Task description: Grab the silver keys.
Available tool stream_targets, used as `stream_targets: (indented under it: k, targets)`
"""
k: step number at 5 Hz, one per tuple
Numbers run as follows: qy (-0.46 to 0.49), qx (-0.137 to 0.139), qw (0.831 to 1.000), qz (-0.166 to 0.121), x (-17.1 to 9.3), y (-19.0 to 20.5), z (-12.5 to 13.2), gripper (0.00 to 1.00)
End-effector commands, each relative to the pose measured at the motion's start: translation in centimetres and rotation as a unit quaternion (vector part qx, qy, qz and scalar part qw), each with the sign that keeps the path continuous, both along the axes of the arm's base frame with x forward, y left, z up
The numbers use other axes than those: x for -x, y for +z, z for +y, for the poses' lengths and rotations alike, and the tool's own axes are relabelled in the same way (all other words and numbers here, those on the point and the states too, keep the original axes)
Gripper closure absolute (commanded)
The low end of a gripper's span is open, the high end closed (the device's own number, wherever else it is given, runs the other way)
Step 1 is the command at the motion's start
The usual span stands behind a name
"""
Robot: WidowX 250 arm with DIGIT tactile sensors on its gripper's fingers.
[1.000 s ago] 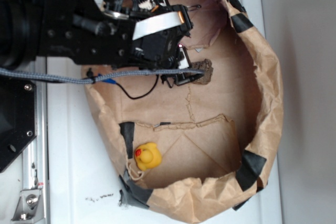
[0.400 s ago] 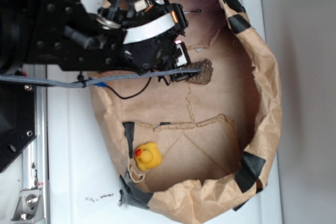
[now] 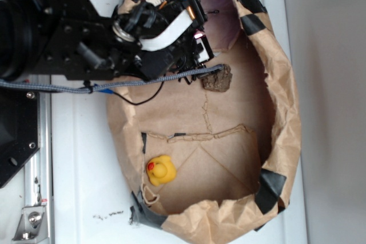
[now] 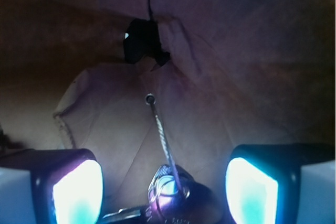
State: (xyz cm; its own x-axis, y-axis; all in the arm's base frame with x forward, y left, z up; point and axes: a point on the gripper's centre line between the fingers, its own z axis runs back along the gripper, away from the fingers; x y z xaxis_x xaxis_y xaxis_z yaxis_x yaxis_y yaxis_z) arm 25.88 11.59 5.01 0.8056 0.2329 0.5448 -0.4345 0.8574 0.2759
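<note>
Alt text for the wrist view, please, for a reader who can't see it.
The open gripper hangs over the silver keys, its two glowing fingertips either side of the key ring at the bottom edge. A thin wire loop runs up from the ring across the dim brown paper bag.

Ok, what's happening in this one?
A WidowX arm has reached into a taped brown paper bag and hangs over the silver keys. The wrist view shows the gripper with its jaws open on either side of the key ring, its wire loop pointing away, nothing gripped yet. A brown rock-like lump sits just beside the gripper, and a yellow rubber duck lies untouched at the bag's other end.
</note>
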Motion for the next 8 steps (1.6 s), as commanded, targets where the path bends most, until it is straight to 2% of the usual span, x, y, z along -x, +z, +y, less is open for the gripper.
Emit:
stream_targets:
  k: [1, 2, 3, 4, 8]
  targets:
    - [0.002, -0.009, 1.0, -0.015, -0.4, 0.6, 0.4, 0.0]
    - [-0.013, -0.008, 1.0, -0.007, -0.8, -1.1, -0.1, 0.0]
    - [-0.024, -0.027, 0.999, -0.018, -1.0, -2.1, -0.7, 0.0]
    - [-0.009, -0.017, 1.0, -0.023, -1.1, -1.8, -0.7, 1.0]
    - [-0.012, 0.004, 1.0, -0.019, -0.5, -0.6, -1.0, 1.0]
